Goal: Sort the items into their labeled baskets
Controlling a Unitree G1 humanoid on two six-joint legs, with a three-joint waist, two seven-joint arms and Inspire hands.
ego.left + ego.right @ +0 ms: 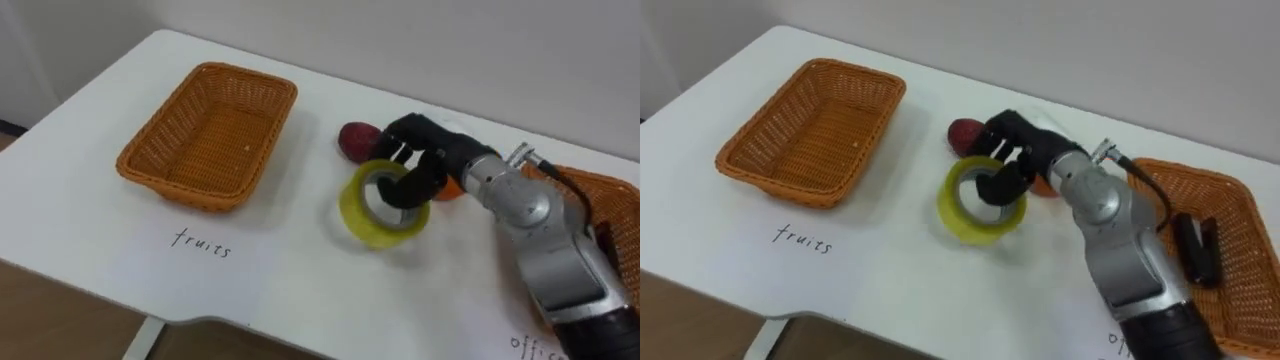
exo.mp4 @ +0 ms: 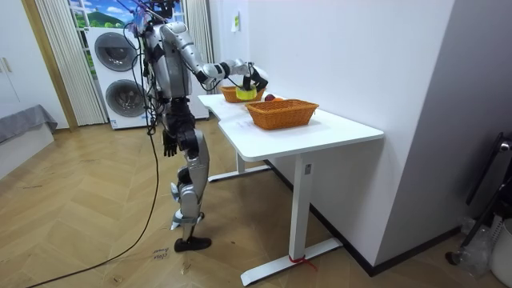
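One tape roll (image 1: 358, 214) sits centre frame, raised off the bench (image 1: 300, 270), the right hand (image 1: 425, 152) clamped through its core; presumably bound for the right-edge basket (image 1: 1245, 215). Red fruit (image 1: 355, 138) remains unsorted.

Right hand (image 1: 428, 150): black all over, fingers blocky and segmented. Wrist behind it is a rounded silver-grey metal housing with a small bright connector stub on top. A thin dark cable loops from the stub back along the arm. Forearm casing is silver-grey with smooth, boxy panels, turning black toward the elbow.

Room view: torso and upper arms silver-grey with dark joints, and dark cables bunched at the shoulders. Left hand (image 2: 170, 144) dark. Legs are silver-grey shells over black joints; feet black. One long dark cable trails off from the body.
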